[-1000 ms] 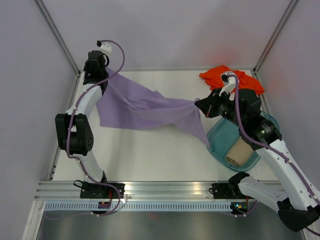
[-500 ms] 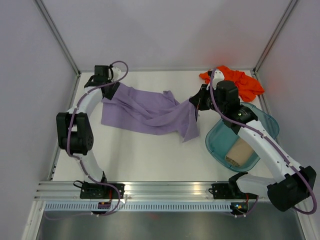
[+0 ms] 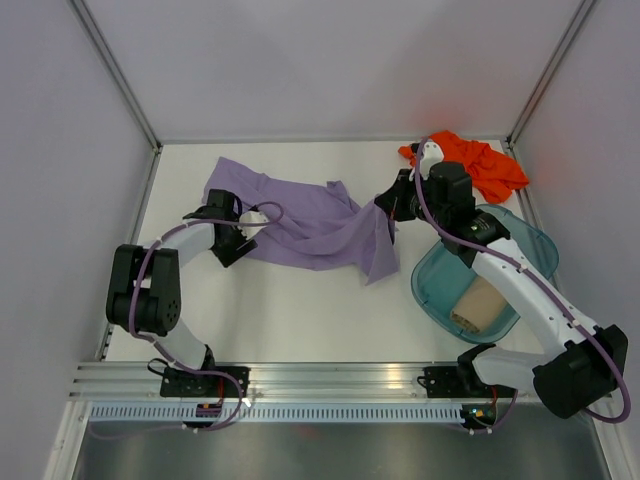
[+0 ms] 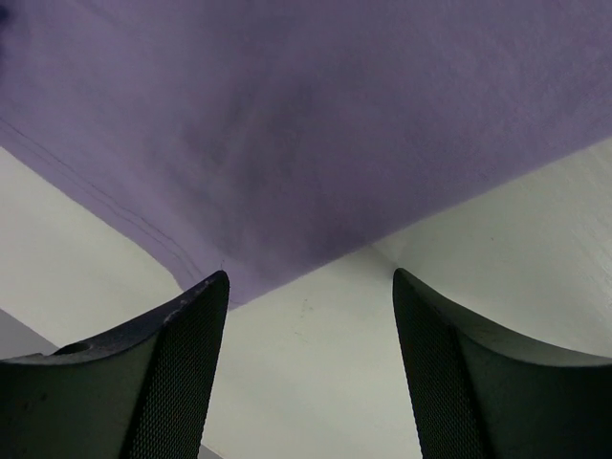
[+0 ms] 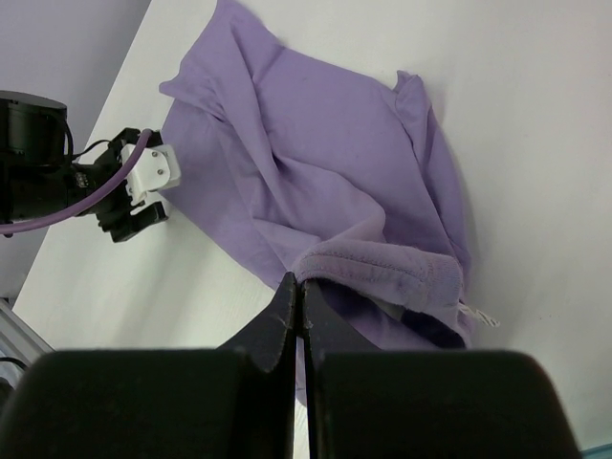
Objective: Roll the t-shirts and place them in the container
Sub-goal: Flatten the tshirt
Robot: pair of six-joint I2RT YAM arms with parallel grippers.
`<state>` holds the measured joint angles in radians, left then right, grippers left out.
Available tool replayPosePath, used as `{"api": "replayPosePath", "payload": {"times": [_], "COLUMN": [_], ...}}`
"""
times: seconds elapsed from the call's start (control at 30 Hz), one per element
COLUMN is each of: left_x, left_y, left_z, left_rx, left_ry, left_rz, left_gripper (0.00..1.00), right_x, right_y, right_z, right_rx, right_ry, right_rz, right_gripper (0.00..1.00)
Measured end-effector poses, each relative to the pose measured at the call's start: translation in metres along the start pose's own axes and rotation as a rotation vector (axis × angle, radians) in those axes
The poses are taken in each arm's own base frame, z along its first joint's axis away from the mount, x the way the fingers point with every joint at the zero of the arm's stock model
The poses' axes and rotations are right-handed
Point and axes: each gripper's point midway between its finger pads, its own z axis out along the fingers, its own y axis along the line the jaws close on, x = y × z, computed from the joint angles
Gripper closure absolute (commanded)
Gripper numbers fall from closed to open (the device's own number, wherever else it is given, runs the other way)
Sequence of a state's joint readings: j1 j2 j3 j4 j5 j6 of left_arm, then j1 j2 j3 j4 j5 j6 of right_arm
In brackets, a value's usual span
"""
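Top view: lavender t-shirt [image 3: 300,215] spread rumpled on counter [image 3: 300,310], mid-far. Right edge lifted by right end effector [image 3: 385,208], likely for flattening before roll.
Left wrist: left end effector [image 4: 308,287] held wide, empty, at near hem.
Right wrist: jaws clamped on bunched hem.

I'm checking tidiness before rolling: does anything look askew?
The purple t-shirt lies rumpled and bunched, not flat, one edge pinched in the right gripper. The orange t-shirt sits crumpled in the far right corner.
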<state>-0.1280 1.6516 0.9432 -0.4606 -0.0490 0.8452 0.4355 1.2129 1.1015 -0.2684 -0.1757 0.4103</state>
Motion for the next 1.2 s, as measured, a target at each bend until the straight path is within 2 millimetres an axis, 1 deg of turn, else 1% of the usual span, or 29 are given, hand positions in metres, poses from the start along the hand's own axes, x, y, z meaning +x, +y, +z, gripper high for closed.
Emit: {"api": "replayPosePath", "payload": {"times": [0.13, 0.23, 0.33, 0.37, 0.43, 0.47, 0.53, 0.63, 0.7, 0.73, 0.8, 0.87, 0.9, 0.97, 1.07, 1.1, 1.13, 1.2], "left_x": [-0.006, -0.010, -0.011, -0.011, -0.012, -0.012, -0.012, -0.012, -0.008, -0.004, 0.002, 0.003, 0.000, -0.003, -0.004, -0.002, 0.002, 0.007], "left_y": [0.013, 0.022, 0.032, 0.037, 0.043, 0.045, 0.047, 0.048, 0.047, 0.046, 0.049, 0.059, 0.066, 0.073, 0.075, 0.072, 0.068, 0.062], "left_z": [0.004, 0.007, 0.013, 0.015, 0.021, 0.024, 0.027, 0.027, 0.021, 0.014, -0.010, -0.048, -0.073, -0.115, -0.170, -0.183, -0.192, -0.198], "left_rx": [-0.051, -0.083, -0.125, -0.142, -0.163, -0.172, -0.178, -0.190, -0.202, -0.208, -0.246, -0.326, -0.379, -0.464, -0.566, -0.584, -0.588, -0.577], "left_ry": [-0.017, -0.019, -0.010, -0.004, 0.003, 0.009, 0.010, 0.005, -0.009, -0.017, -0.055, -0.119, -0.169, -0.248, -0.354, -0.372, -0.378, -0.367], "left_rz": [0.014, 0.020, 0.030, 0.032, 0.033, 0.040, 0.038, 0.007, -0.040, -0.067, -0.128, -0.178, -0.198, -0.225, -0.245, -0.250, -0.252, -0.251], "left_gripper": [0.28, 0.31, 0.48, 0.62, 0.79, 0.97, 0.98, 0.98, 0.98, 0.98, 0.98, 0.98, 0.98, 0.98, 0.98, 0.98, 0.98, 0.98], "right_x": [0.000, 0.000, 0.000, 0.000, 0.000, 0.000, -0.001, -0.001, -0.001, -0.001, -0.003, -0.007, -0.011, -0.023, -0.045, -0.052, -0.058, -0.068], "right_y": [0.001, 0.001, 0.000, 0.000, -0.001, -0.001, -0.002, -0.004, -0.005, -0.005, -0.006, -0.003, -0.001, 0.007, 0.022, 0.027, 0.032, 0.040], "right_z": [0.000, 0.000, 0.000, 0.000, 0.000, 0.000, 0.000, -0.001, -0.004, -0.006, -0.014, -0.024, -0.030, -0.046, -0.071, -0.079, -0.086, -0.096], "right_rx": [-0.004, -0.004, -0.001, 0.000, 0.001, 0.002, 0.008, 0.019, 0.028, 0.032, 0.043, 0.045, 0.043, 0.029, -0.008, -0.022, -0.037, -0.058], "right_ry": [0.001, 0.001, 0.001, 0.000, -0.001, -0.001, -0.004, -0.007, -0.005, -0.005, -0.012, -0.030, -0.041, -0.080, -0.157, -0.180, -0.202, -0.233], "right_rz": [0.000, -0.004, -0.007, -0.008, -0.010, -0.012, -0.015, -0.016, -0.018, -0.019, -0.024, -0.030, -0.035, -0.045, -0.063, -0.068, -0.073, -0.080], "right_gripper": [1.00, 1.00, 1.00, 1.00, 1.00, 1.00, 1.00, 1.00, 1.00, 1.00, 1.00, 1.00, 1.00, 1.00, 1.00, 1.00, 1.00, 1.00]}}
